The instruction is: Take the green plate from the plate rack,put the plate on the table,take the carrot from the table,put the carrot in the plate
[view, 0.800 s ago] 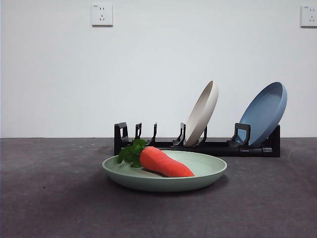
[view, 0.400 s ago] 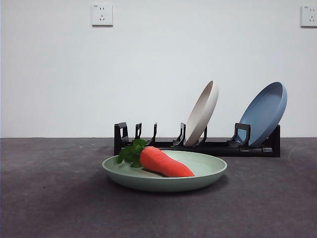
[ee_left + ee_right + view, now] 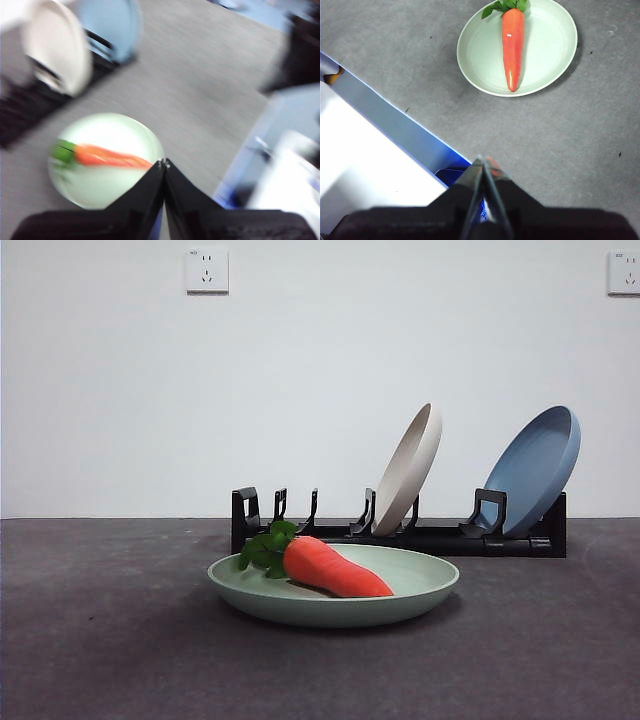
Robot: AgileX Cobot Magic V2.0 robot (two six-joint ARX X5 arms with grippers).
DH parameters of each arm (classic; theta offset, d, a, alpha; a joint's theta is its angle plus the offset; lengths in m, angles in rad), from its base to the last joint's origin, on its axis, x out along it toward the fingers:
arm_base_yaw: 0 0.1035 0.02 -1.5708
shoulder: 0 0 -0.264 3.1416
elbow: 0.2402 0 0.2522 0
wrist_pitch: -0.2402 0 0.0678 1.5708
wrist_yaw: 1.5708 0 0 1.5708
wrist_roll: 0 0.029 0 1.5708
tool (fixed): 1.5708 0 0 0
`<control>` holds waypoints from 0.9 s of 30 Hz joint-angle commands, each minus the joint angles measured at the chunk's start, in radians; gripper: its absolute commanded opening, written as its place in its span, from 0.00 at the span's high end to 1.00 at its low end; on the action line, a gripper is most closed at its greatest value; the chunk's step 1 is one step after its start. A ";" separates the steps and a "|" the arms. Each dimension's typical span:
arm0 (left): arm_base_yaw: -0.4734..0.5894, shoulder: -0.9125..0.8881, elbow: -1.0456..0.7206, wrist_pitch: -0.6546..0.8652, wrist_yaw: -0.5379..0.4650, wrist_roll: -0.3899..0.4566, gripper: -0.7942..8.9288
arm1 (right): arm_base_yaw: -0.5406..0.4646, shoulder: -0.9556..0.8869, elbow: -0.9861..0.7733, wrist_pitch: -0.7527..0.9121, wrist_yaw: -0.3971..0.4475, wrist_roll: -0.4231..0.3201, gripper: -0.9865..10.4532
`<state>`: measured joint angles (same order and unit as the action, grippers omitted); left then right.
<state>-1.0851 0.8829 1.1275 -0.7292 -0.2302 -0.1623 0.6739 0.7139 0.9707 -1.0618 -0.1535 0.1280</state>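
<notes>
grey table (image 3: 100, 660) bears green plate (image 3: 420, 592), carrot (image 3: 335, 570).

front cam low, wrists overhead (share plate (image 3: 333, 595))

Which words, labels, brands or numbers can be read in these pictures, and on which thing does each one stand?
None can be read.
Left wall socket: a tiny mark at its top corner, too small to read.
Green plate, carrot, beige plate, blue plate, plate rack: no text visible.
</notes>
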 commanded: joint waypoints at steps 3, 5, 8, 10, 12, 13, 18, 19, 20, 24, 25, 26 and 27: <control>0.217 -0.027 -0.013 0.193 0.011 0.200 0.92 | 0.002 -0.002 -0.003 0.005 0.003 0.010 0.91; 0.341 -0.053 -0.028 0.274 0.085 0.224 0.92 | 0.002 -0.002 -0.003 0.005 0.003 0.009 0.91; 0.519 -0.122 -0.084 0.383 0.180 0.228 0.92 | 0.002 -0.002 -0.003 0.005 0.003 0.009 0.91; 0.625 -0.188 -0.140 0.446 0.198 0.228 0.92 | 0.002 -0.002 -0.003 0.005 0.003 0.009 0.91; 0.719 -0.262 -0.208 0.503 0.198 0.228 0.92 | 0.002 -0.002 -0.003 0.005 0.003 0.009 0.91; 0.763 -0.303 -0.249 0.528 0.197 0.230 0.92 | 0.002 -0.002 -0.003 0.005 0.003 0.009 0.91; 0.930 -0.495 -0.462 0.588 0.133 0.254 0.92 | 0.002 -0.002 -0.003 0.005 0.003 0.009 0.91; 0.951 -0.523 -0.499 0.587 0.125 0.254 0.92 | 0.002 -0.002 -0.003 0.005 0.003 0.009 0.91; 0.974 -0.554 -0.541 0.586 0.126 0.254 0.92 | 0.002 -0.002 -0.003 0.005 0.003 0.009 0.91; 1.039 -0.656 -0.702 0.587 0.128 0.251 0.92 | 0.002 -0.002 -0.003 0.005 0.003 0.009 0.91; 1.049 -0.675 -0.734 0.587 0.130 0.246 0.92 | 0.002 -0.002 -0.003 0.005 0.003 0.009 0.91; 1.059 -0.695 -0.769 0.587 0.135 0.238 0.92 | 0.002 -0.002 -0.003 0.005 0.003 0.009 0.91; 1.066 -0.712 -0.803 0.589 0.141 0.232 0.92 | 0.002 -0.002 -0.003 0.005 0.003 0.009 0.91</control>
<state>-0.0250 0.1848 0.3508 -0.1516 -0.0937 0.0776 0.6739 0.7139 0.9707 -1.0618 -0.1535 0.1280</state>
